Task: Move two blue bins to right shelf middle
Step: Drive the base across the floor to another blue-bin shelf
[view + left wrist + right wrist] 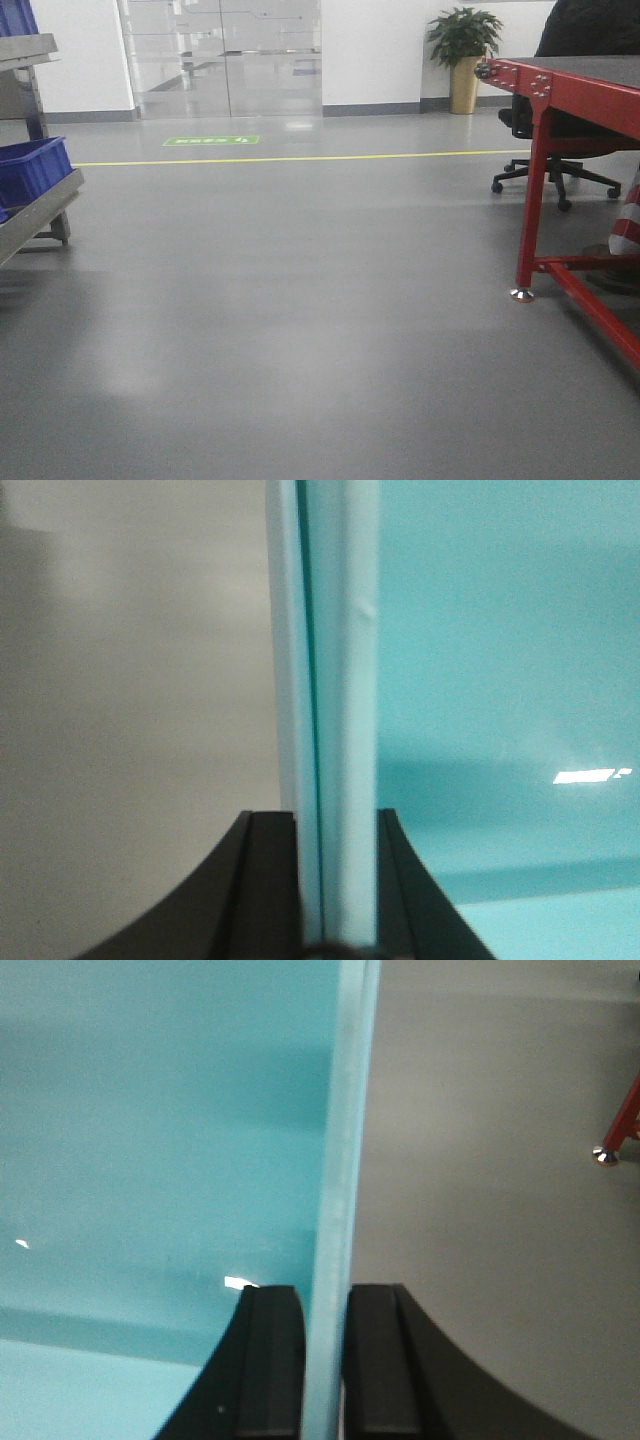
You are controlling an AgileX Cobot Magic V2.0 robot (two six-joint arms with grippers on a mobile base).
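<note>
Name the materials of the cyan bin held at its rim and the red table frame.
The cyan bin: likely plastic, smooth and glossy, with bright light glints on its wall. The red table frame: probably painted metal, going by its bolted corner plate and shiny foot.

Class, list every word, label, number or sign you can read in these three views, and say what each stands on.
On the green floor sign: white characters, too blurred to read.
On the pale blue bin, the dark blue crate and the red table: no text visible.
Nothing in any view can be read and quoted.
</note>
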